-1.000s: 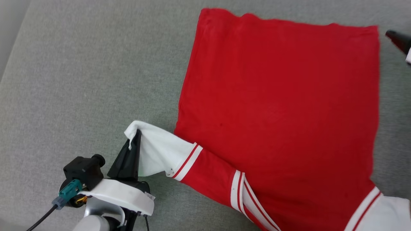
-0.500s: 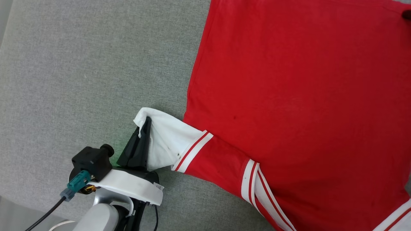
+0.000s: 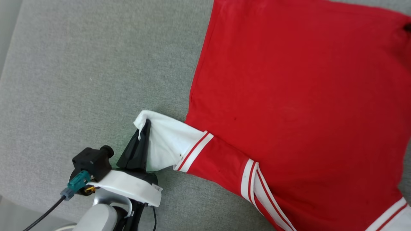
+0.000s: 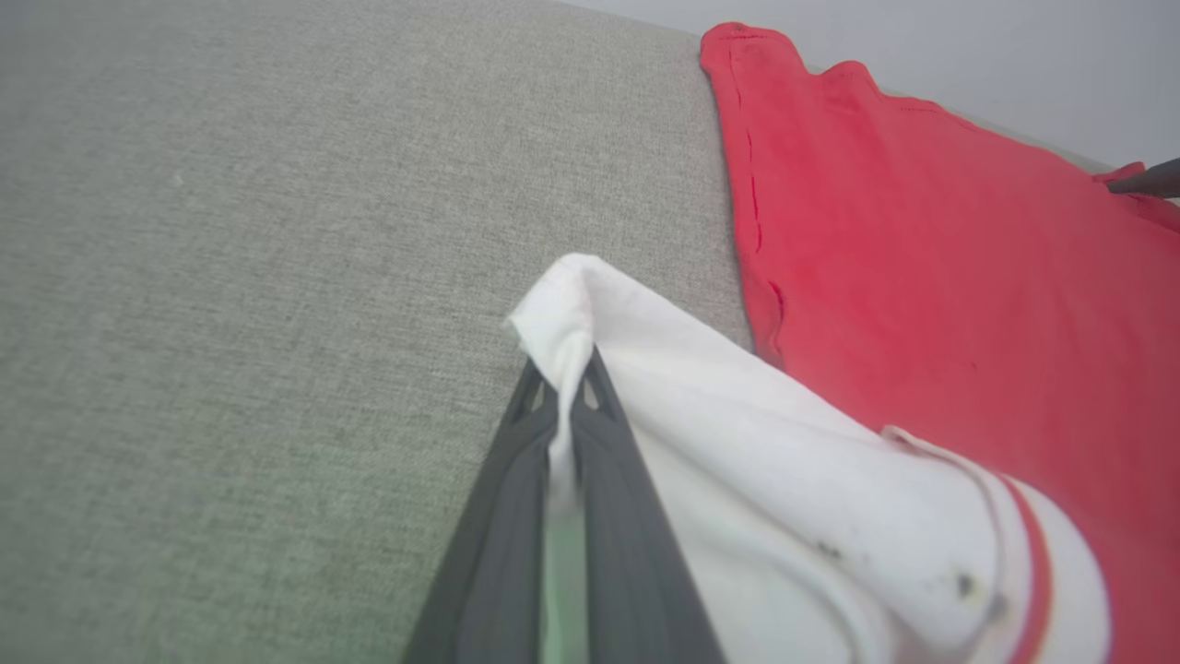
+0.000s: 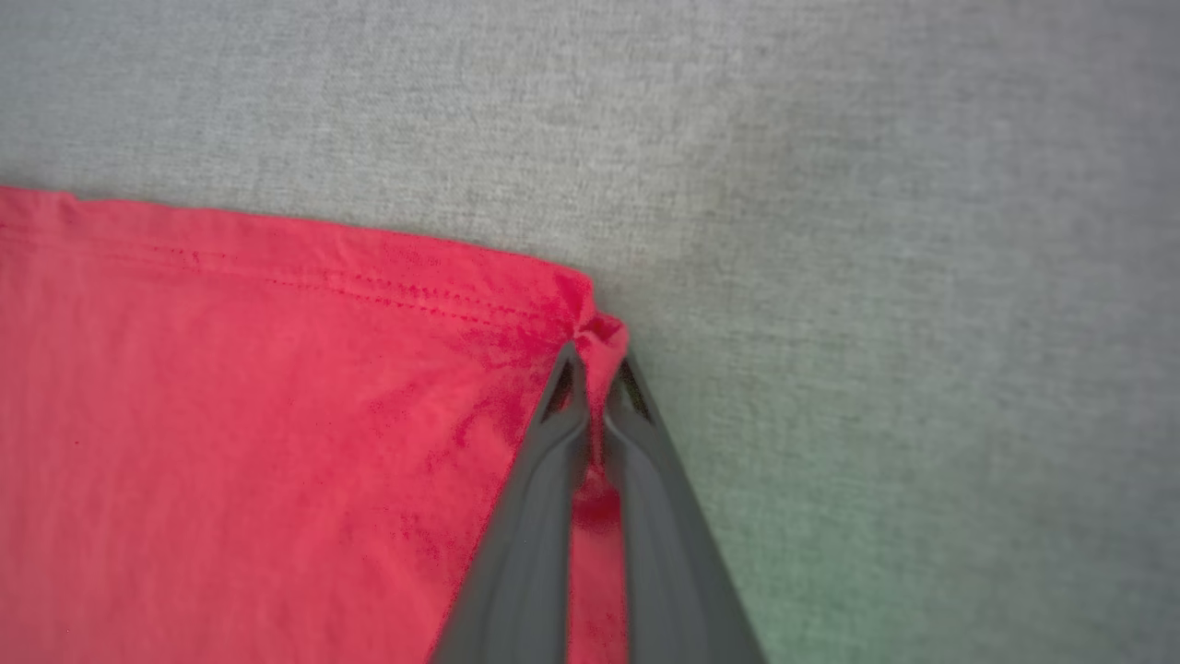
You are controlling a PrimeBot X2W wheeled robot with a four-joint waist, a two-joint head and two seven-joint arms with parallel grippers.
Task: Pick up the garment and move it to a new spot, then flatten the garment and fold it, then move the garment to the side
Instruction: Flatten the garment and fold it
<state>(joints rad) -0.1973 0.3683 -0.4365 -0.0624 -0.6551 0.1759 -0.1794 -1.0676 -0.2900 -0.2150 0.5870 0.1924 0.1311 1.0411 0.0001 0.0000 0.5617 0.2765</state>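
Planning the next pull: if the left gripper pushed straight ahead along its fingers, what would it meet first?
Beyond the white sleeve the left gripper pinches, probably bare grey upholstery; the garment's red body lies off to the right.

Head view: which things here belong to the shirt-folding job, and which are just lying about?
Part of the job: the garment; left gripper, shut on its white sleeve; right gripper, shut on a red hem corner.
Just there: the grey cloth surface; a black cable.
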